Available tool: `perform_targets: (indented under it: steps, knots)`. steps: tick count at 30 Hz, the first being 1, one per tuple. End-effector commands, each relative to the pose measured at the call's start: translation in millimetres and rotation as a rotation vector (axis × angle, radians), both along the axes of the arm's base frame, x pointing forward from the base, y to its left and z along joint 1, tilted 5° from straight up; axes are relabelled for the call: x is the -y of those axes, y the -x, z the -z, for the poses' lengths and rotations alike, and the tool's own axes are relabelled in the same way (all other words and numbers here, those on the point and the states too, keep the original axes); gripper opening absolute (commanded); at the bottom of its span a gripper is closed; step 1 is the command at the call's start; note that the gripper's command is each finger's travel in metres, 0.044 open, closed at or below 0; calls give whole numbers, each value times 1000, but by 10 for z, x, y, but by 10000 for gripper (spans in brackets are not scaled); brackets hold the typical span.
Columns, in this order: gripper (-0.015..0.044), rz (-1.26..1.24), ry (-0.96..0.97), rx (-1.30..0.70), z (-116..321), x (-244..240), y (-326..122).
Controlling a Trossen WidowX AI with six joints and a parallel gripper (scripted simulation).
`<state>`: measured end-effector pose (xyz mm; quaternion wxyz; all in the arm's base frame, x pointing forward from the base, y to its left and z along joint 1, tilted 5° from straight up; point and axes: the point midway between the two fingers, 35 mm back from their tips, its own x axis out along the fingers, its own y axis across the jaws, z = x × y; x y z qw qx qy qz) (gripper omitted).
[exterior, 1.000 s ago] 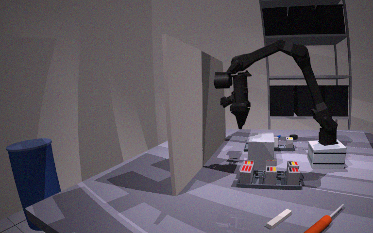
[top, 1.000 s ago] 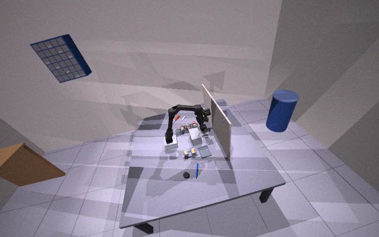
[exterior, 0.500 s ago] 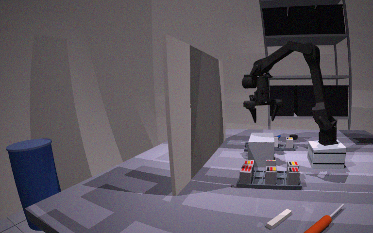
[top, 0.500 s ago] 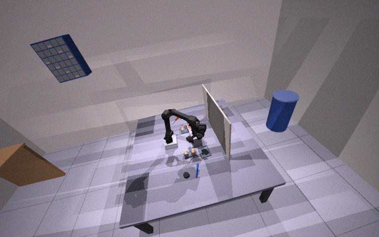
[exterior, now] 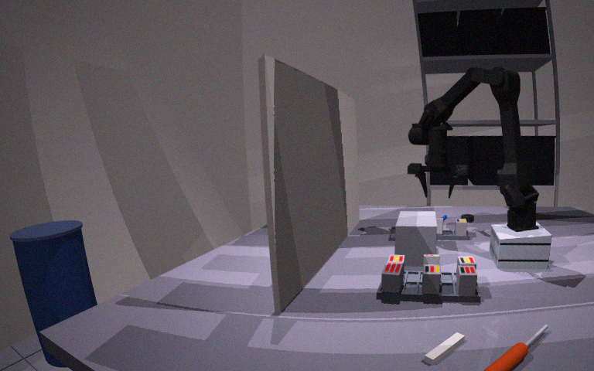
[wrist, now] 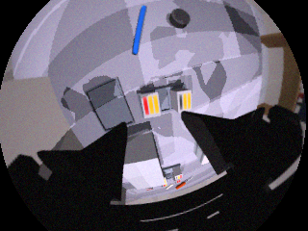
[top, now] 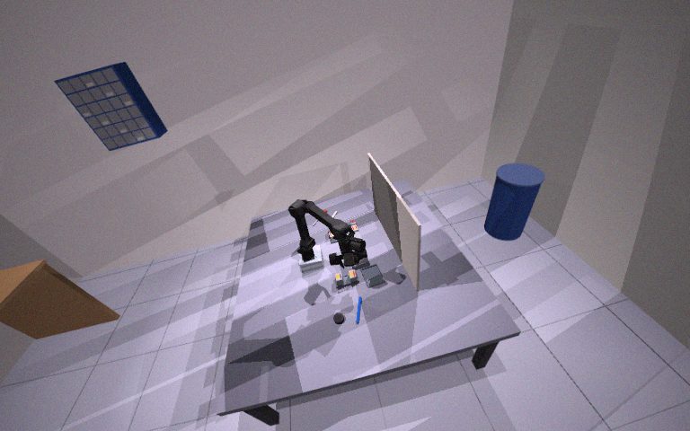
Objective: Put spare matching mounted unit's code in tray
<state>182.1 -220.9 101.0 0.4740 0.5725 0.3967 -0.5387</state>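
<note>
My gripper [exterior: 438, 197] [wrist: 154, 119] is open and empty, pointing down above the small rack [wrist: 165, 99] and beyond the grey mounted unit [exterior: 416, 238] [wrist: 143, 172]. The unit's printed back is not readable now. The small rack holds two spares: one spare [wrist: 150, 105] [top: 351, 276] has a red, yellow, yellow code; the other spare [wrist: 185, 101] [top: 339, 278] shows a dark stripe and two yellow ones. The grey tray [top: 372, 276] [wrist: 113, 111] has nothing in it and lies beside that rack. A larger rack [exterior: 429, 298] holds several spares with other codes.
A tall panel [top: 407, 239] [exterior: 306, 188] stands along one side of the work area. A blue pen [top: 358, 310] [wrist: 139, 30] and a black puck [top: 339, 318] [wrist: 179, 18] lie past the small rack. A white block [exterior: 444, 348] and an orange screwdriver [exterior: 507, 358] lie near the larger rack.
</note>
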Motion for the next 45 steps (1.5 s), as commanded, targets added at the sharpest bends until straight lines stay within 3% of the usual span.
perform_targets:
  steps: [1,45]
  knots:
    - [300,2,-20,-10,233,-52,-9]
    - [300,2,-21,-10,830,1,-78]
